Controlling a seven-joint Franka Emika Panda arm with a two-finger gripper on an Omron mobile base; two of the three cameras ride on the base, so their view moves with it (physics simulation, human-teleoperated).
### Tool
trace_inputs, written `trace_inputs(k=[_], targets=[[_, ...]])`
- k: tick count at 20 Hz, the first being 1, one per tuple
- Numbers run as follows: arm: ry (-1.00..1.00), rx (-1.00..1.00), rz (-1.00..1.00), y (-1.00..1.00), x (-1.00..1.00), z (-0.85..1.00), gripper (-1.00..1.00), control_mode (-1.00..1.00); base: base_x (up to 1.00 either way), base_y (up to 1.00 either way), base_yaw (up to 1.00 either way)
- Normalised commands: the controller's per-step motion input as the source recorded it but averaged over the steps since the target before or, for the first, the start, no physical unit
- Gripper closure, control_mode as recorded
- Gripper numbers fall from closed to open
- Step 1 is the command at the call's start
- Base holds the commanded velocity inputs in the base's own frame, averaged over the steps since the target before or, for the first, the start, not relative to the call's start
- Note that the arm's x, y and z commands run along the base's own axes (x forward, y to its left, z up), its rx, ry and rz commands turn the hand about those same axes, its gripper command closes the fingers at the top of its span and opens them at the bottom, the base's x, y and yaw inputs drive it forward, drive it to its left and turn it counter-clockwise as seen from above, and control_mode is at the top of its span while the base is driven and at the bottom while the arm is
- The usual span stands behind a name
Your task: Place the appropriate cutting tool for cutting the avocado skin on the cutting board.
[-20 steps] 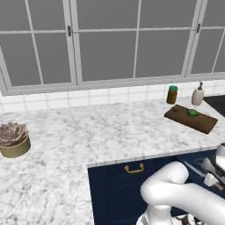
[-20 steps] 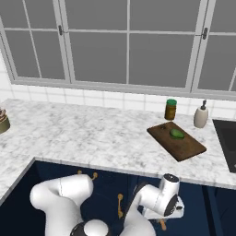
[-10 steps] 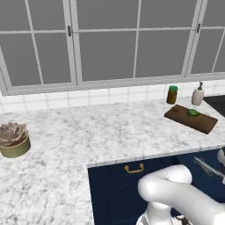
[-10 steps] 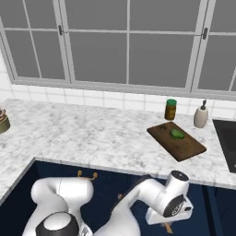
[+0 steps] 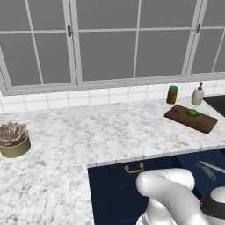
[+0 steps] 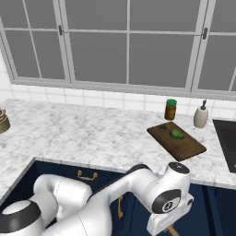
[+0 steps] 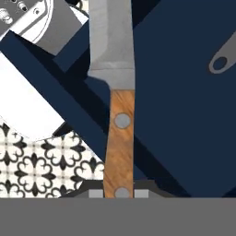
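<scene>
In the hand view my gripper (image 7: pixel 119 193) is shut on the cutting tool (image 7: pixel 120 129), a knife with a riveted wooden handle and a grey blade that points away from the hand. It hangs in front of dark-blue drawer panels, below counter height. On the marble counter at the right lies the dark-brown cutting board (image 5: pixel 198 122) (image 6: pixel 184 146). The small green avocado (image 5: pixel 192 112) (image 6: pixel 176 133) rests on its far half. In the right base view my white hand (image 6: pixel 168 214) sits low, in front of the cabinets and under the board's near end.
A brown jar with a green lid (image 5: pixel 172 94) (image 6: pixel 171 109) and a white soap bottle (image 5: pixel 198 94) (image 6: pixel 201 115) stand behind the board. A potted succulent (image 5: pixel 13 139) sits far left. Grey utensils (image 5: pixel 210 168) (image 7: pixel 221 57) lie in the open drawer.
The hand has shifted a little to the right and turned below the counter edge. In the left base view it has dropped partly out of sight at the right edge. The fingers have closed slightly more.
</scene>
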Motion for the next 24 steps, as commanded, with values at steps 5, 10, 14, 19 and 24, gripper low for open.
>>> trace_inputs(k=[5, 10, 14, 19, 24], targets=[[-0.01, 0.08, 0.29, -0.16, -0.13, 1.00, 1.00, -1.00, 0.00, 0.00, 0.00], [-0.07, 0.11, 0.10, -0.63, 0.29, 1.00, 1.00, -1.00, 0.00, 0.00, 0.00], [-0.09, 0.09, 0.02, -0.58, 0.68, 1.00, 1.00, -1.00, 0.00, 0.00, 0.00], [0.00, 0.08, 0.00, -0.43, 1.00, 0.47, 1.00, -1.00, 0.00, 0.00, 0.00], [0.00, 0.01, 0.02, -0.08, 1.00, -0.01, 1.00, -1.00, 0.00, 0.00, 0.00]])
